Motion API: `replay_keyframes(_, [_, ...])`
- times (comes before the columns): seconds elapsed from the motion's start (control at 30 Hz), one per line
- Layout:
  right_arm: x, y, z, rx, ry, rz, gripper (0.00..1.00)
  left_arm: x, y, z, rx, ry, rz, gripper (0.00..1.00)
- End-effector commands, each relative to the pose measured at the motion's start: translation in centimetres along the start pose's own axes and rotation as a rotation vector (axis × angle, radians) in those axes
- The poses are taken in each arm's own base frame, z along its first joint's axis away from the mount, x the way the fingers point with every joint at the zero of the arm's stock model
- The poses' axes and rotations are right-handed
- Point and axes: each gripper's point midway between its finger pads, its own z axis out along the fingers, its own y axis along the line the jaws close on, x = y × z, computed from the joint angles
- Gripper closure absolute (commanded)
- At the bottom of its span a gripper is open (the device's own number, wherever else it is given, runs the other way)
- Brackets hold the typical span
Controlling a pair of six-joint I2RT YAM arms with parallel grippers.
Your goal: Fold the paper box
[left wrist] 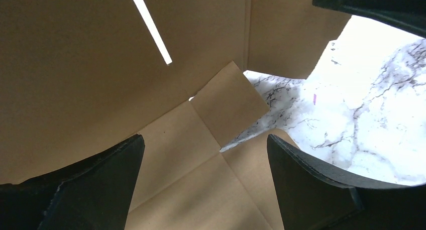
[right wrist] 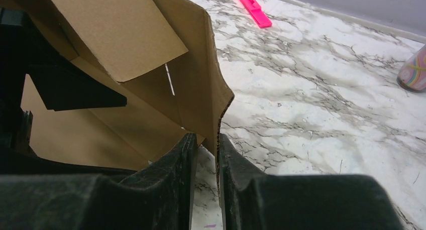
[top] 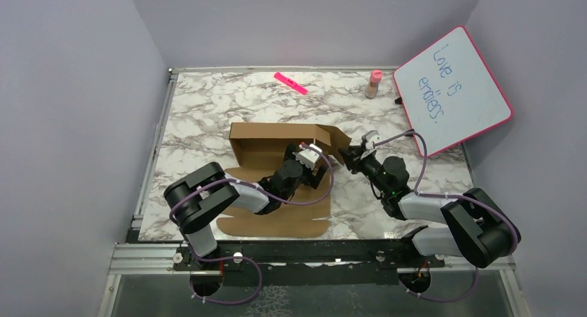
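Observation:
The paper box (top: 257,149) is brown cardboard in mid-table, with its back wall raised and its front flap (top: 277,221) lying flat toward the arms. My left gripper (top: 308,158) reaches inside the box. In the left wrist view it (left wrist: 205,139) is wide open and empty above the box floor (left wrist: 191,190), facing a slotted wall (left wrist: 75,64). My right gripper (top: 348,156) is at the box's right side flap. In the right wrist view its jaws (right wrist: 207,137) are nearly closed around the flap's edge (right wrist: 211,79). The edge rests against the right finger, with a narrow gap at the left finger.
A pink-framed whiteboard (top: 453,88) leans at the back right. A pink-capped bottle (top: 374,84) stands beside it and shows in the right wrist view (right wrist: 414,69). A pink strip (top: 290,82) lies at the back edge. Grey walls enclose the marble table (top: 208,109).

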Motion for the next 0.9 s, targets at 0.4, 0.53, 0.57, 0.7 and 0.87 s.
replay_keyframes(0.4, [-0.9, 0.6, 0.2, 0.038, -0.062, -0.082, 0.77, -0.3, 0.0, 2.7, -0.142, -0.13, 0.083, 0.08])
replay_keyframes(0.53, [-0.8, 0.7, 0.3, 0.038, -0.057, -0.088, 0.77, -0.3, -0.2, 3.5, -0.165, -0.152, 0.079, 0.08])
replay_keyframes(0.57, [-0.7, 0.8, 0.3, 0.037, -0.055, -0.09, 0.77, -0.4, -0.2, 3.6, -0.167, -0.162, 0.08, 0.08])
replay_keyframes(0.7, [-0.8, 0.8, 0.3, 0.041, -0.058, -0.091, 0.79, -0.1, -0.2, 4.2, -0.192, -0.17, 0.085, 0.08])
replay_keyframes(0.87, [-0.8, 0.9, 0.3, 0.038, -0.059, -0.091, 0.81, 0.2, 0.9, 4.0, -0.253, -0.185, 0.055, 0.12])
